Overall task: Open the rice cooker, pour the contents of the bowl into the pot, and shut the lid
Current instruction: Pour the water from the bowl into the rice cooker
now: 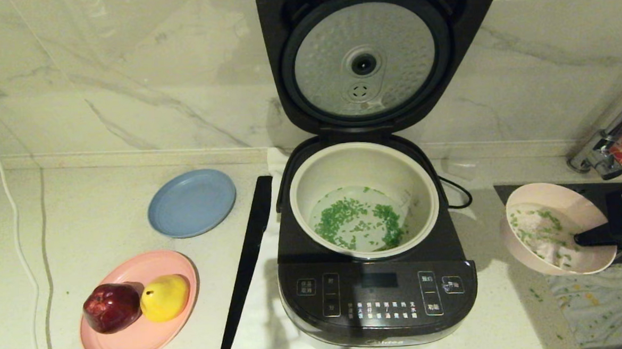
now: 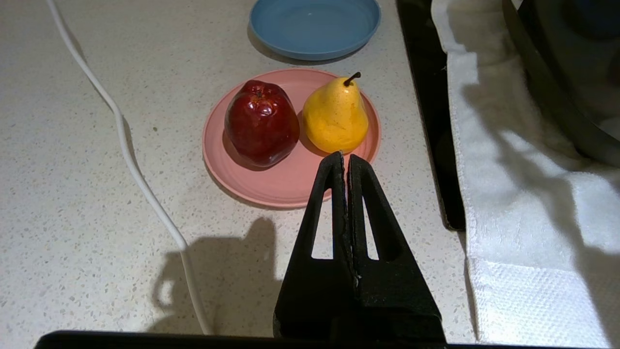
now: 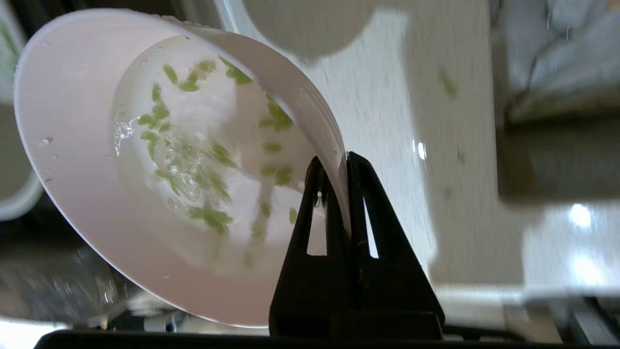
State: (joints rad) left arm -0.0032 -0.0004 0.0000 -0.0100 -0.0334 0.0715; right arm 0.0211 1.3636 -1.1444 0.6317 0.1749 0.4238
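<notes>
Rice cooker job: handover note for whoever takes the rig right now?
Right gripper: shut on the rim of the small pale pink bowl, right of the dark grey rice cooker; liquid with many green bits is still inside the bowl.
Left gripper: shut, empty, over the counter by the pink plate.
Lid: open, upright.
Cream-white pot: holds green bits and grains.
Done: opening.
Left: pour the bowl's contents into the pot, set the bowl down, close the lid.

Right claw (image 3: 341, 162) at far right, fingers clamped on bowl (image 1: 553, 231) rim, bowl held tilted above surface. Left claw (image 2: 345, 157) low at left, fingers pressed together, holding nothing.
</notes>
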